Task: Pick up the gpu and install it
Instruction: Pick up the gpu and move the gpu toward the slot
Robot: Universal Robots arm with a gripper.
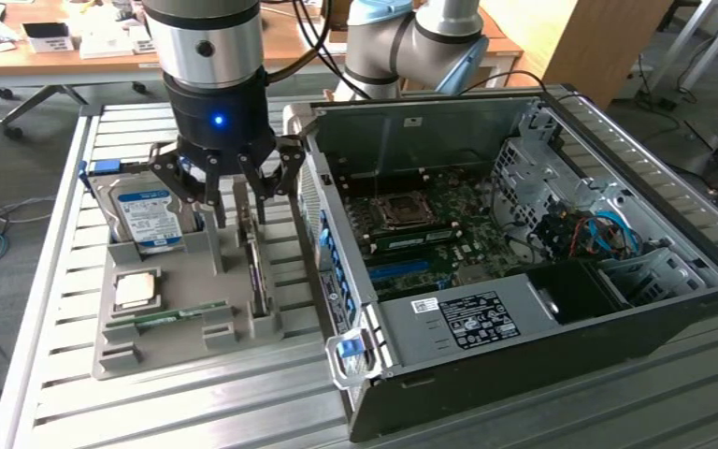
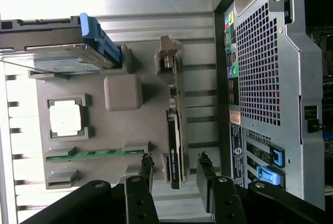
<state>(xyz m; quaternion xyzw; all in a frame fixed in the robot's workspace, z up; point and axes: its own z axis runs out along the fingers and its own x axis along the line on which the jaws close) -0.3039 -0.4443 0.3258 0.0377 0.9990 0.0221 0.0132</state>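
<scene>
Exterior view first. The gripper (image 1: 236, 192) hangs over the grey tray (image 1: 172, 351), its jaws spread wide and empty. The gpu (image 1: 257, 271) stands on edge in a slot on the side of the tray nearest the open computer case (image 1: 522, 281), just below the fingers. Its long axis runs away from the camera, roughly parallel to the case's rear wall, with one long edge pointing up. The hard drive (image 1: 147, 215) stands further to the exterior view's left, and the CPU (image 1: 135, 288) lies flat and the RAM stick (image 1: 179, 313) stands on edge in front of it.

Wrist view. I'm looking straight down on the gpu (image 2: 174, 146), which shows as a thin dark strip. The gripper (image 2: 175, 164) straddles it near one end, a finger on each flat face and a gap on both sides — nothing touching. The hard drive (image 2: 57, 52) is well apart from the card.

My read on handling: the card is light and stiff, but fragile. Its faces carry components, so a hard squeeze or a twist could do damage. I'd pinch it across the thickness near the upper edge, closer to the middle of its length than the jaws sit now, so it doesn't swing. I can't tell for certain which end carries the metal bracket — the far end looks paler.
</scene>
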